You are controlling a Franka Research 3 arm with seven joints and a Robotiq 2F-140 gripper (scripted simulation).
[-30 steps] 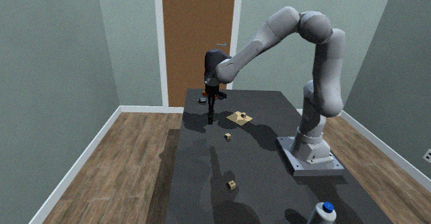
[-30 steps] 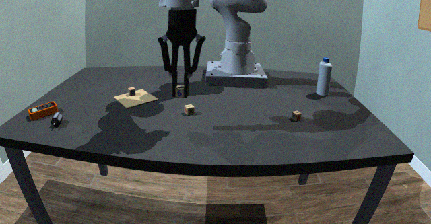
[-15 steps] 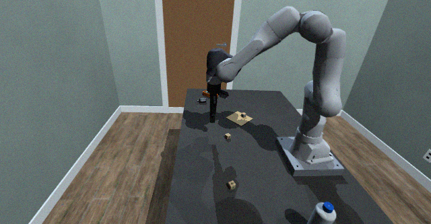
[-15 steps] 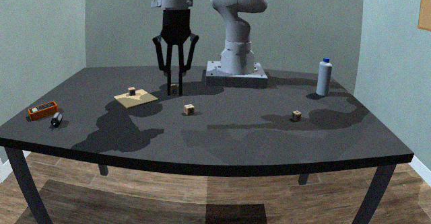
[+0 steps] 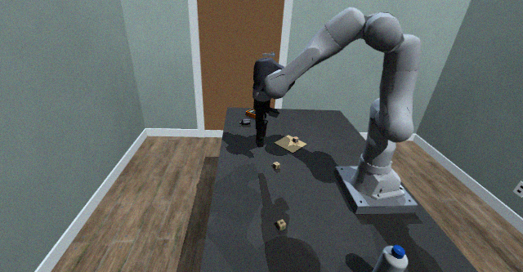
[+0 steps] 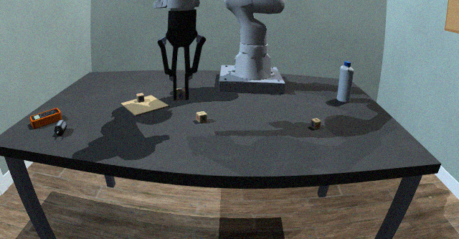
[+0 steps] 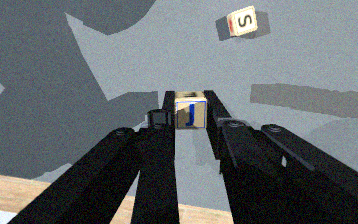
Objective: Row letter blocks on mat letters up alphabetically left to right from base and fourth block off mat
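From where I sit, the mat has room beside its lone block, which sits near one edge, while the nearest edges of the dark table are well apart from the mat. My gripper is pointing down near the mat, its fingers mostly closed and clamped on a block with a blue J on its top. In the wrist view, a block marked S lies ahead of the fingers. The orange device and the small grey tool lie near each other beyond the mat from the base, off it; the blue-capped bottle stands upright toward the opposite end. I count four blocks: one in my grip, one on the mat, and two on the table, the middle one and the far one. There's one mat, one bottle, one device and one tool.
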